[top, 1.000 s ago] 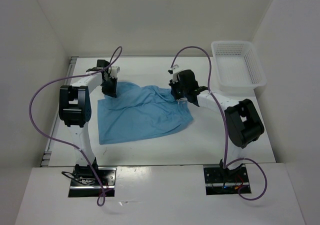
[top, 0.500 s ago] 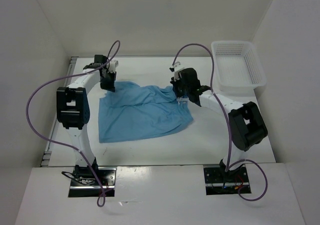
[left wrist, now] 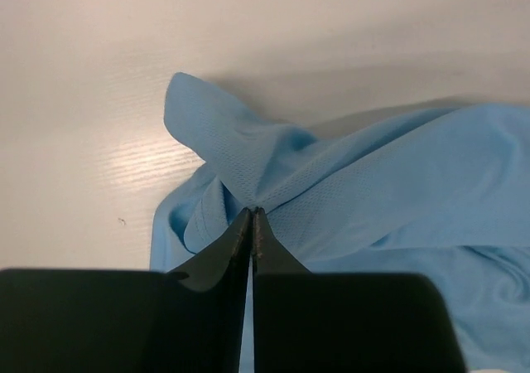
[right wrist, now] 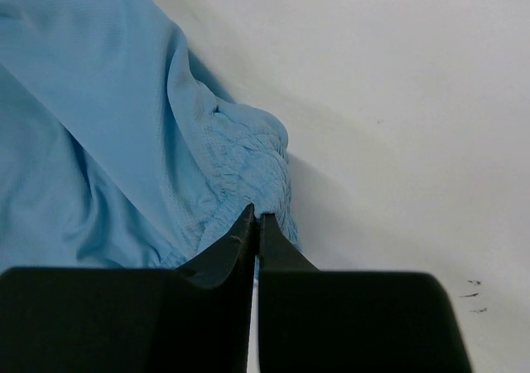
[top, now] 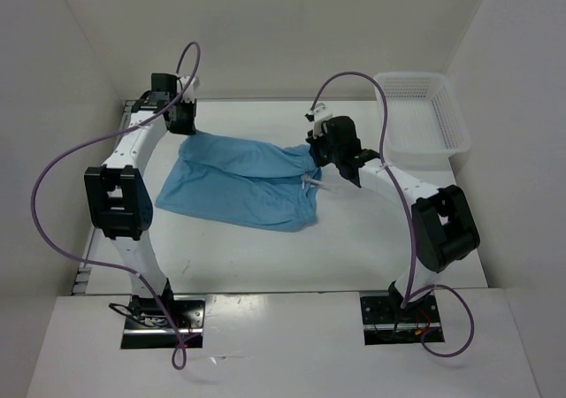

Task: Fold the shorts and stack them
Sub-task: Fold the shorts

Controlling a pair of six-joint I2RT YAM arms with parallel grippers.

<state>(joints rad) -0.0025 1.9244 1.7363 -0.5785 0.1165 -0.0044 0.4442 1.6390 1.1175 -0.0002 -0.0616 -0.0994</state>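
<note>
Pinching a corner of the light blue shorts (left wrist: 397, 182) between closed fingers, the left end effector (left wrist: 251, 215) holds it raised. The right end effector (right wrist: 252, 215) is clamped likewise on the gathered waistband (right wrist: 248, 166). The cloth hangs stretched between them, its near edge trailing on the surface (top: 380, 230). No fold looks made yet, so folding and stacking remain. Both arms reach well forward from their bases, wrists tipped down toward the cloth.
</note>
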